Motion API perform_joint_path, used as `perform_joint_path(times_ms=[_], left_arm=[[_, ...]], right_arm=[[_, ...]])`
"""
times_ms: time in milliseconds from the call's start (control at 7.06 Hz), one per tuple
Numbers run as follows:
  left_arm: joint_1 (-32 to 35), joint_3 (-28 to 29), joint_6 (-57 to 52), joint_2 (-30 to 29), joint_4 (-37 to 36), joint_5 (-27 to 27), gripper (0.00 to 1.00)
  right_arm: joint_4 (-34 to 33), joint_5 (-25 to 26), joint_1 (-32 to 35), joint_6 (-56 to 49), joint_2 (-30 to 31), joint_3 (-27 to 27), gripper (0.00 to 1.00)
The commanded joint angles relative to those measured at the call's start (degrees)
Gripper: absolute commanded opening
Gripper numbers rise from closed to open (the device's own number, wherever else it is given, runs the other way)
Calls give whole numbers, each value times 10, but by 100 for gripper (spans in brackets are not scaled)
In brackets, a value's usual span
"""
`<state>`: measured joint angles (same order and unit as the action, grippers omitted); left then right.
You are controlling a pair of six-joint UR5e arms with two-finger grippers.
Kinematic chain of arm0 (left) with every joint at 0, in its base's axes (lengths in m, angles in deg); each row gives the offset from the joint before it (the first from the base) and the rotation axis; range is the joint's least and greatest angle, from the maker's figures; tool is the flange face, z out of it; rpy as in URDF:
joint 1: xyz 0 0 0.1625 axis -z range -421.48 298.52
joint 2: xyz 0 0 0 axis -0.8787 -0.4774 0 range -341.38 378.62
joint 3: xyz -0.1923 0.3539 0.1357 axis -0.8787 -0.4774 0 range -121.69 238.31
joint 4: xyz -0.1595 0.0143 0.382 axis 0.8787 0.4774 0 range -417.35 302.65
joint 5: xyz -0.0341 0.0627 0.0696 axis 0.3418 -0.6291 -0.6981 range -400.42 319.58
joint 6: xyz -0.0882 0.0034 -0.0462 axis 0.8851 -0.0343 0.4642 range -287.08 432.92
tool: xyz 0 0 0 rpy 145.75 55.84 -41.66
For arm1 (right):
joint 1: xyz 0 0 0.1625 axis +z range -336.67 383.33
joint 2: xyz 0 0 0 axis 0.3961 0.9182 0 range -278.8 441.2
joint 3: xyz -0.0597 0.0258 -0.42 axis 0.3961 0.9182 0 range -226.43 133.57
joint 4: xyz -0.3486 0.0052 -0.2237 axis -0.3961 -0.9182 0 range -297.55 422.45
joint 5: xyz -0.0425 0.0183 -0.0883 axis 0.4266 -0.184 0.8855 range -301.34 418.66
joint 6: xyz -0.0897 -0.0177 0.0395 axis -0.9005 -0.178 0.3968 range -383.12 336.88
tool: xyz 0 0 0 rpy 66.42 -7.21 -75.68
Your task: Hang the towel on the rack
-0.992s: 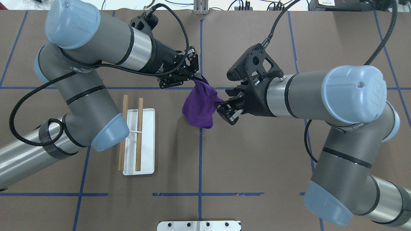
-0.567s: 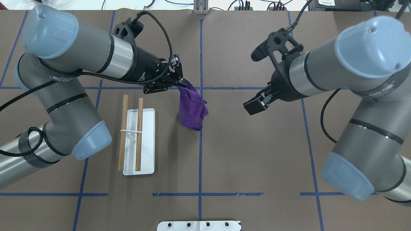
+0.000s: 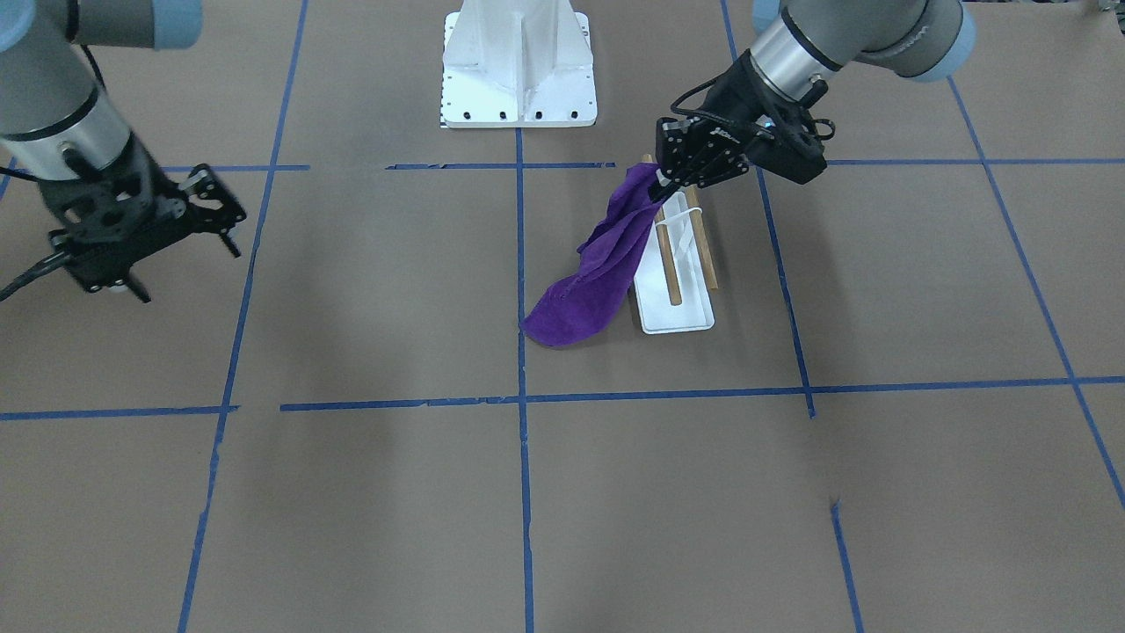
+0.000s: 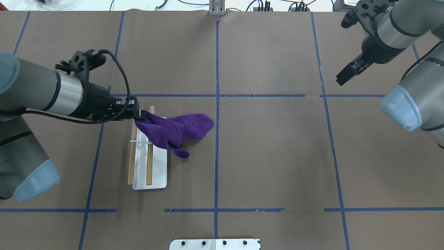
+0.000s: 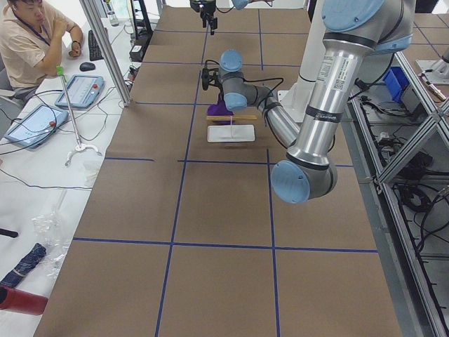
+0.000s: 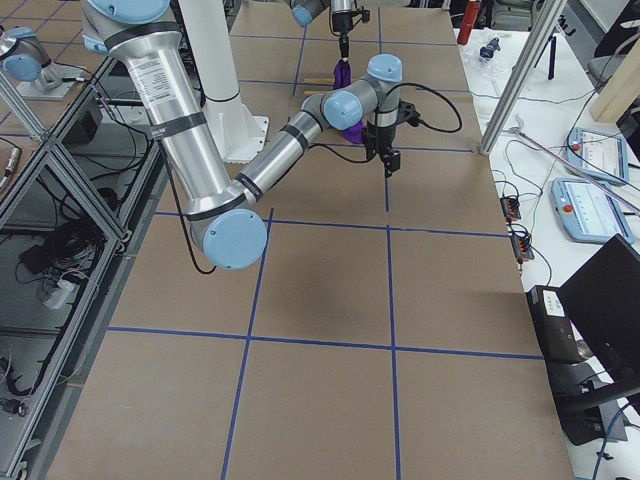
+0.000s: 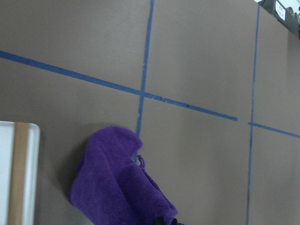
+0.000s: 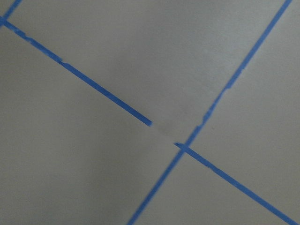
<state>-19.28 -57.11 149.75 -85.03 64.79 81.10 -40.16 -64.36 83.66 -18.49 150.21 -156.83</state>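
Note:
My left gripper [image 4: 138, 116] [image 3: 664, 185] is shut on one corner of the purple towel [image 4: 175, 129] [image 3: 591, 277], just above the far end of the rack. The rack is a white tray [image 4: 158, 173] [image 3: 678, 312] with two wooden dowels [image 4: 130, 163] [image 3: 671, 268]. The towel trails from the gripper across the inner dowel [image 4: 149, 166] and the tray's far part. Its free end lies on the table towards the centre line. The left wrist view shows the towel [image 7: 117, 187] and a dowel [image 7: 16, 173]. My right gripper [image 4: 341, 79] [image 3: 180, 237] is open and empty, far off at the back right.
A large white bolted pedestal [image 3: 518, 61] [image 4: 215, 244] stands at the robot's side of the table on the centre line. Blue tape lines [image 4: 216, 156] cross the brown table cover. An operator [image 5: 31, 35] sits beyond the far edge.
My left gripper has carried the towel left, from the centre line to over the rack's far end. My right arm has pulled away to the back right corner.

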Motion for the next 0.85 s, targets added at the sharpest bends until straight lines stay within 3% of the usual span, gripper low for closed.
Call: perform_joint_path(times_ms=[0, 283, 567, 709], left_arm=[[14, -16, -118, 107, 24, -1, 0], [19, -4, -180, 214, 138, 1, 0], [19, 13, -181, 216, 151, 1, 0], [19, 19, -192, 215, 150, 0, 89]], right_arm=[[-1, -2, 72, -138, 39, 50, 100], [14, -1, 121, -146, 89, 63, 100], [18, 7, 135, -153, 126, 83, 100], [18, 8, 152, -152, 126, 103, 100]])
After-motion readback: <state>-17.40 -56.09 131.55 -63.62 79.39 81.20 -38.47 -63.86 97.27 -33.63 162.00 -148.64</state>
